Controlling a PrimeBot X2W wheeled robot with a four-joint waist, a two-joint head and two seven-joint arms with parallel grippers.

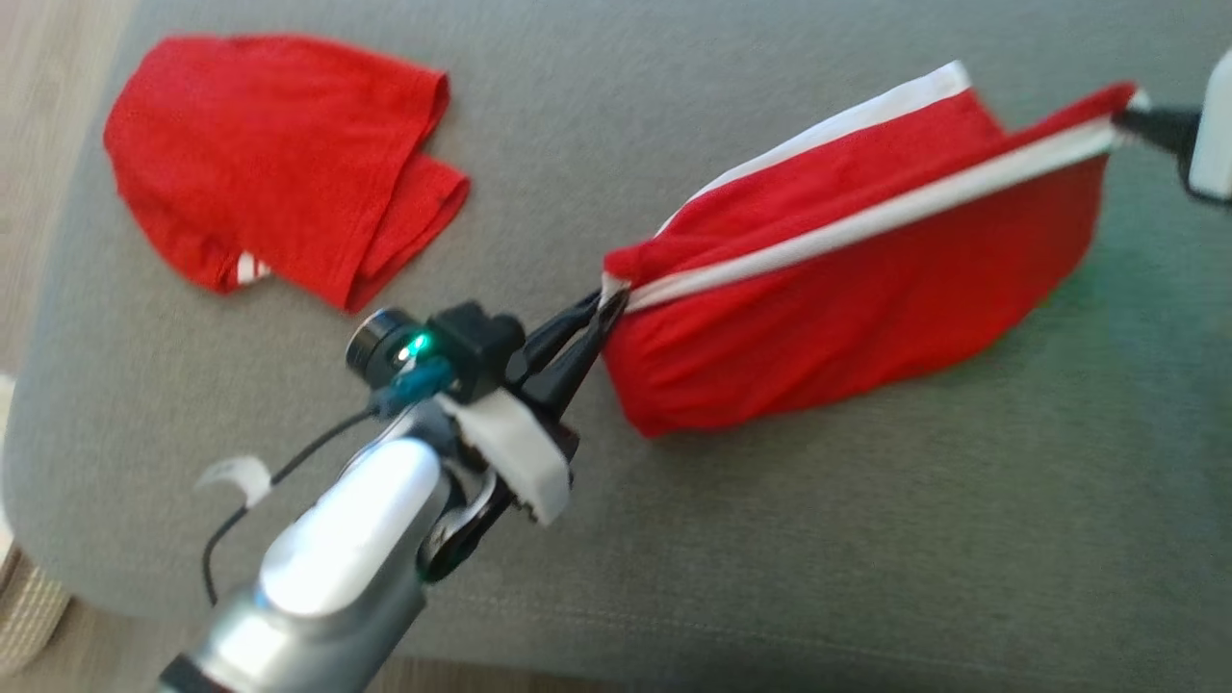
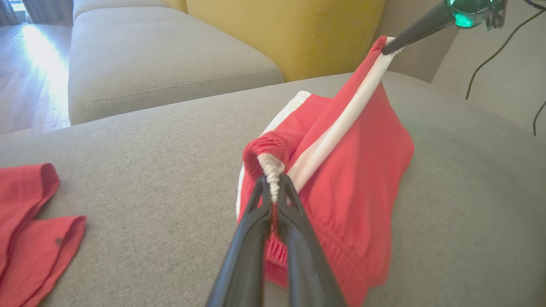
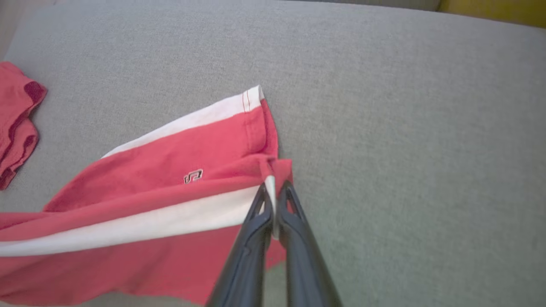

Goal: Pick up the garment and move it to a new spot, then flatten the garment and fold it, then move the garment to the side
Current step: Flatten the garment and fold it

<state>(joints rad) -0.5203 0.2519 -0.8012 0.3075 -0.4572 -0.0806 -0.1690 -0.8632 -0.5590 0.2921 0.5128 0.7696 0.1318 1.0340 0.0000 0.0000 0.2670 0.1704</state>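
Note:
The garment (image 1: pixel 847 279) is a pair of red shorts with white side stripes, stretched between both grippers above the grey cushion. My left gripper (image 1: pixel 604 306) is shut on the gathered waistband corner (image 2: pixel 271 170). My right gripper (image 1: pixel 1126 117) is shut on the hem end of the white stripe (image 3: pixel 270 187). The cloth hangs down between them and its lower edge touches the cushion. In the left wrist view the right gripper (image 2: pixel 389 49) pinches the far raised corner of the garment (image 2: pixel 354 170).
A second red garment (image 1: pixel 279 164) lies crumpled at the cushion's far left, also in the wrist views (image 2: pixel 30 230) (image 3: pixel 15 123). The grey sofa cushion (image 1: pixel 866 539) has bare room at front and right. A yellow cushion (image 2: pixel 294 30) and another grey seat (image 2: pixel 149 55) stand beyond.

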